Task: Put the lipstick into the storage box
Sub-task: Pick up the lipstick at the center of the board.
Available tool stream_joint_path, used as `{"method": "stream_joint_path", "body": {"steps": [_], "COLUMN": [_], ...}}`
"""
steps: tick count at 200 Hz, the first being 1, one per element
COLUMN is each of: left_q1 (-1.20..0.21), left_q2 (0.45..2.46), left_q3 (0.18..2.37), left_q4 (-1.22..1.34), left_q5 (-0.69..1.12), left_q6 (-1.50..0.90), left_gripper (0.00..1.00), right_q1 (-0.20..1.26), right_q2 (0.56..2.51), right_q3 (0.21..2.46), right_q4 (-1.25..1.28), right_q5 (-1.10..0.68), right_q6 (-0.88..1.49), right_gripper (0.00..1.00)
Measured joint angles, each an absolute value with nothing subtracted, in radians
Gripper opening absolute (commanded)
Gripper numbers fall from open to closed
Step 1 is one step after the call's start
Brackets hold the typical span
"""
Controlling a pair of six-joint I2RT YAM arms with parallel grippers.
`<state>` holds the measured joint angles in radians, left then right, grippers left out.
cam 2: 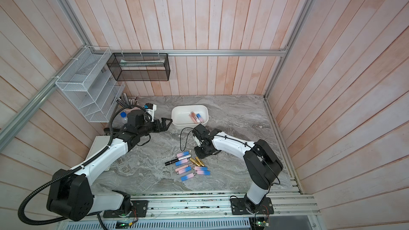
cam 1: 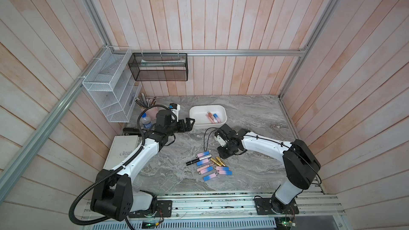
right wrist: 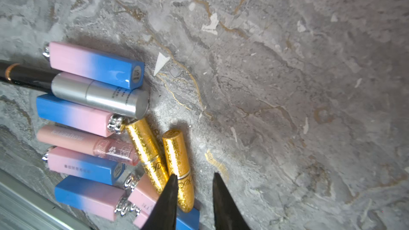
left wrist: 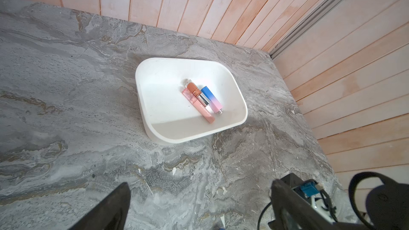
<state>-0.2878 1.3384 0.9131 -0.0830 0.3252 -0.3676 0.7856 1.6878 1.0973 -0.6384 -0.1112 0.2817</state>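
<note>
Low over the table (right wrist: 287, 85), right gripper (right wrist: 194, 174), narrowly parted, hovered at gold lipstick (right wrist: 177, 151): likely light, stiff, slick, prone to roll; grasp mid-barrel. The left gripper (left wrist: 200, 182) stood wide, empty.

White book (cam 1: 123, 149) at the table's left edge: cover lettering "CRUS…" in capitals, remainder hidden, smaller line above too blurred to read. Pink gloss tube (left wrist: 198, 105) in the storage box (left wrist: 155, 134): "kakashow" along the barrel; same word, blurred, on a second pink gloss tube (right wrist: 66, 139) on the table. Round end sticker of a blue-pink lipstick (right wrist: 95, 65), fine print on the silver tube (right wrist: 99, 95), script on the gold lipsticks (right wrist: 146, 144): illegible.
</note>
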Motion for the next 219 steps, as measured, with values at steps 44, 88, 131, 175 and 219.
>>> {"method": "stream_joint_path", "body": {"steps": [44, 88, 131, 175, 219], "left_q1": [-0.288, -0.288, -0.288, -0.289, -0.289], "left_q2": [1.326, 1.299, 1.274, 1.259, 1.246], "left_q3": [0.911, 0.884, 0.879, 0.878, 0.878], "left_q4": [-0.091, -0.104, -0.121, -0.121, -0.131], "left_q5": [0.325, 0.323, 0.314, 0.308, 0.299], "left_q6": [-0.382, -0.398, -0.405, -0.405, -0.404], "left_gripper": [1.0, 1.0, 1.0, 1.0, 1.0], "right_q1": [0.818, 0.825, 0.826, 0.826, 0.826], "right_q2": [1.687, 1.687, 1.703, 1.71, 1.738], "right_q3": [1.055, 1.02, 1.0, 1.001, 1.066], "right_q4": [-0.59, -0.545, -0.537, -0.529, -0.558], "right_q5": [-0.13, -0.134, -0.131, -0.127, -0.092], "right_q6": [0.313, 0.338, 0.345, 0.347, 0.338], "right_gripper": [0.29, 0.27, 0.25, 0.18, 0.16]}}
